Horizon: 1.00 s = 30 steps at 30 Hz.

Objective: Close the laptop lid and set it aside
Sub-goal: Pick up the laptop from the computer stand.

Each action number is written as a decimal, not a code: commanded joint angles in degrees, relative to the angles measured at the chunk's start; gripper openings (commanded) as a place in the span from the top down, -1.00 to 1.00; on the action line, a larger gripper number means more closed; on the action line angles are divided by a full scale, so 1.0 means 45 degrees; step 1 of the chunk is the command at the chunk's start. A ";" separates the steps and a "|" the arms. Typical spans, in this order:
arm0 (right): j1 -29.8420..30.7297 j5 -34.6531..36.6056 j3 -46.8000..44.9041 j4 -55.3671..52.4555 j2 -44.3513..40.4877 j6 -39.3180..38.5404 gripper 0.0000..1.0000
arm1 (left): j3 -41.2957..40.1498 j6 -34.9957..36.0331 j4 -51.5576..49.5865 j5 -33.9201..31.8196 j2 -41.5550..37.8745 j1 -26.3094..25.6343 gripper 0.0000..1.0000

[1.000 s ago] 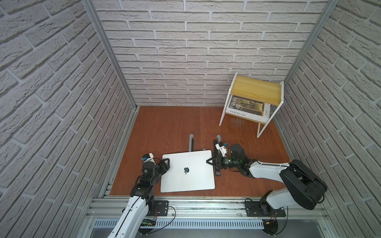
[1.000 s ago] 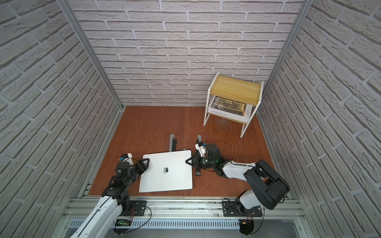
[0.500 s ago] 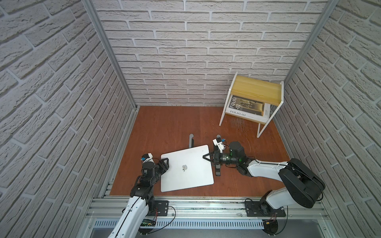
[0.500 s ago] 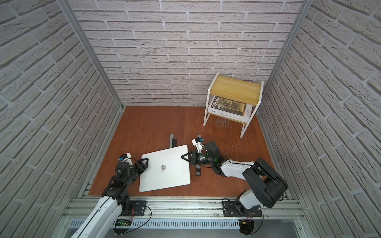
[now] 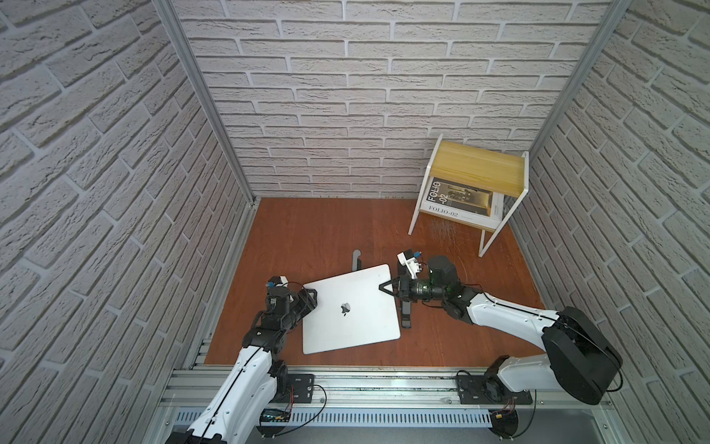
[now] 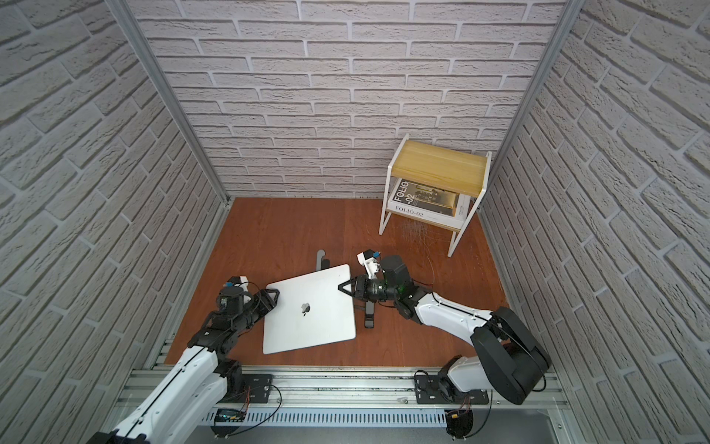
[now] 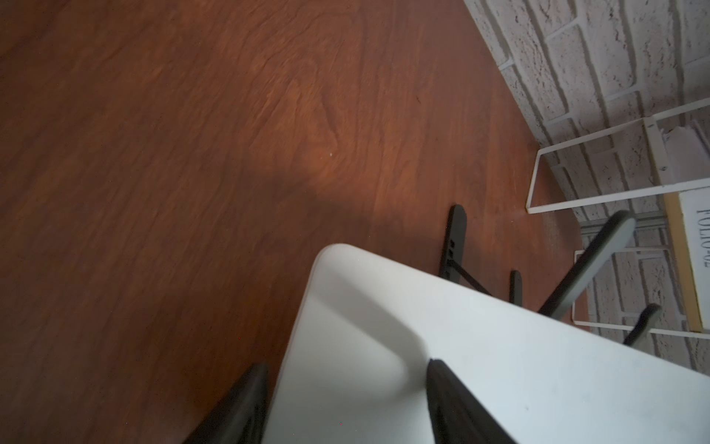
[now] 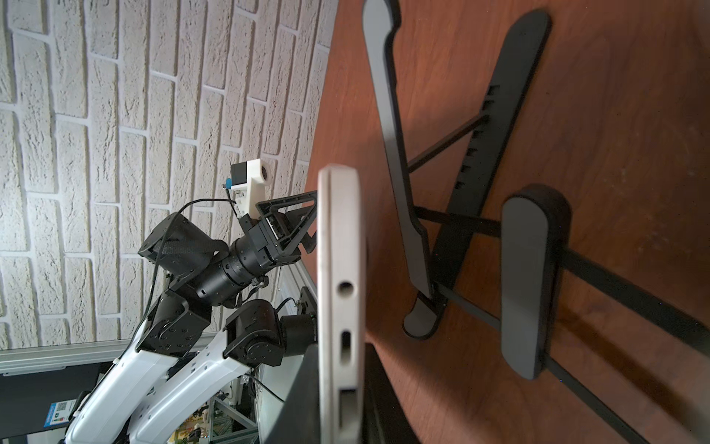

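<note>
The laptop [image 5: 349, 307], its laptop lid [image 6: 307, 292] already folded flat with the apple logo uppermost, is being held askew over the front middle of the table [image 5: 326, 230]. Its 2 o'clock corner is being pinched by the right gripper [image 5: 382, 287], jaws together on the edge. Its 10 o'clock corner is being straddled by the left gripper [image 5: 312, 300], jaws apart, and no firm bite is being shown. The dark folding stand [image 5: 405, 319] is being left partly beneath the laptop. Setting aside is judged to be under way, and a level, two-armed carry clear of the stand is being called for next.
</note>
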 commanded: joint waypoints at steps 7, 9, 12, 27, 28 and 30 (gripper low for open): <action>-0.0654 -0.0584 0.1051 -0.1540 -0.1102 -0.0673 0.94 | 0.2382 0.0518 0.0937 0.1475 -0.0284 -0.0343 -0.39; -0.0943 -0.0764 0.1215 -0.1580 -0.1234 -0.0622 0.93 | 0.2861 0.0652 0.0565 0.1348 -0.0214 -0.0345 -0.40; -0.1498 -0.0923 0.1482 -0.1903 -0.1533 -0.0652 0.93 | 0.3382 0.0808 0.0396 0.1284 -0.0150 -0.0344 -0.45; -0.2752 -0.1648 0.3667 -0.2783 -0.2537 -0.0456 0.93 | 0.4550 0.0942 0.1512 0.1827 0.1744 -0.0226 -0.53; -0.2781 -0.1715 0.3842 -0.2794 -0.2548 -0.0427 0.94 | 0.4583 0.0937 0.1653 0.1975 0.1836 -0.0112 -0.53; -0.2903 -0.1763 0.4233 -0.3042 -0.2666 -0.0515 0.94 | 0.4727 0.0808 0.2307 0.2636 0.2124 0.0162 -0.53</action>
